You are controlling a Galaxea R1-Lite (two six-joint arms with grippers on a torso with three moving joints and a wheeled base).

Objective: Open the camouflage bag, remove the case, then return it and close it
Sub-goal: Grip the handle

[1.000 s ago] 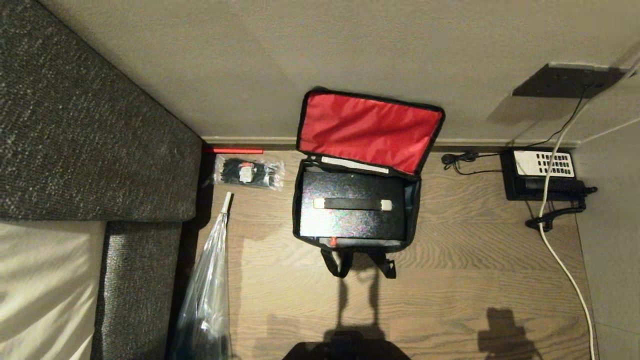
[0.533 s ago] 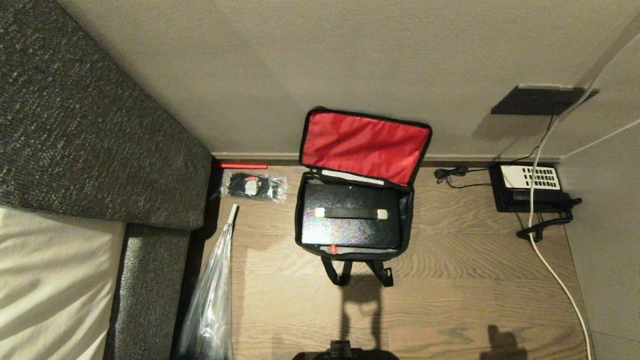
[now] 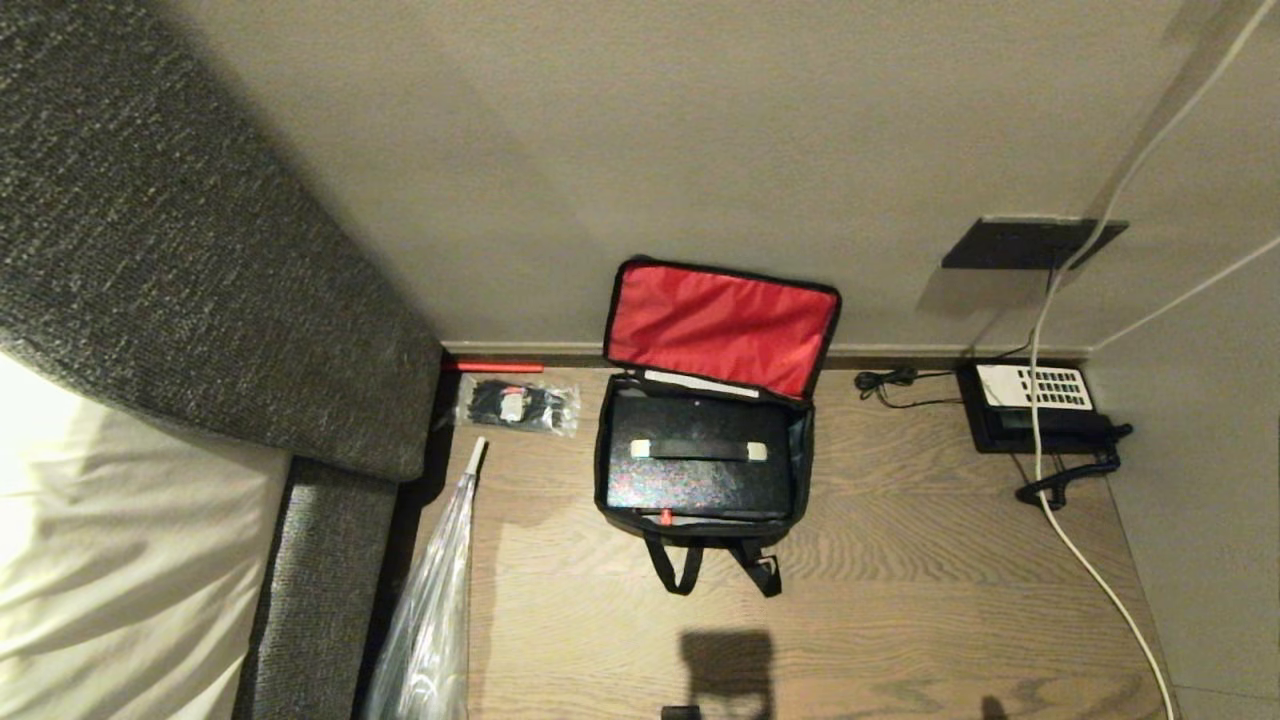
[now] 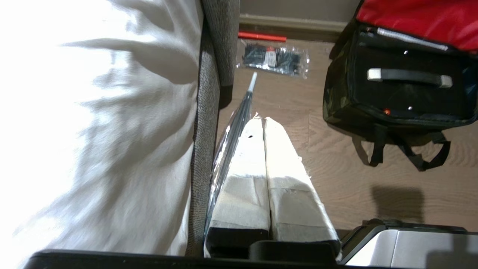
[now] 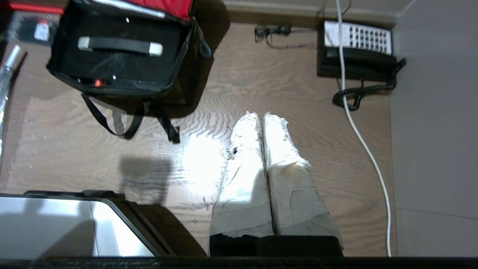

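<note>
Neither arm shows in the head view; only dark shadows fall on the wooden floor [image 3: 900,560] near the bottom edge. The camouflage bag [image 3: 700,470] stands on the floor against the wall, its lid thrown back so the red lining faces the room, its two black straps trailing toward the robot. The case [image 3: 695,465] lies flat inside, filling nearly the whole opening, handle up, a small red catch on its near edge. The camouflage pattern is barely visible, showing only on one dark side in the left wrist view, and what lies under the case is hidden.

The left end effector [image 4: 263,123] hangs over the floor with its two white-wrapped fingers pressed together, closed on nothing. The bag sits well apart from it, off to the robot's right and farther forward. Just beside it lies a clear folded umbrella [image 4: 231,127], along the edge of the grey sofa [image 3: 200,300], which is cut off by the frame.

The right end effector [image 5: 261,119] also has its white fingers shut and empty above bare floor. The bag is apart from it, forward and to the robot's left.

A small clear packet [image 3: 518,404] of black items lies left of the bag near the wall. A black telephone [image 3: 1035,405] sits in the right corner, a white cable [image 3: 1090,570] running across it and out of frame.
</note>
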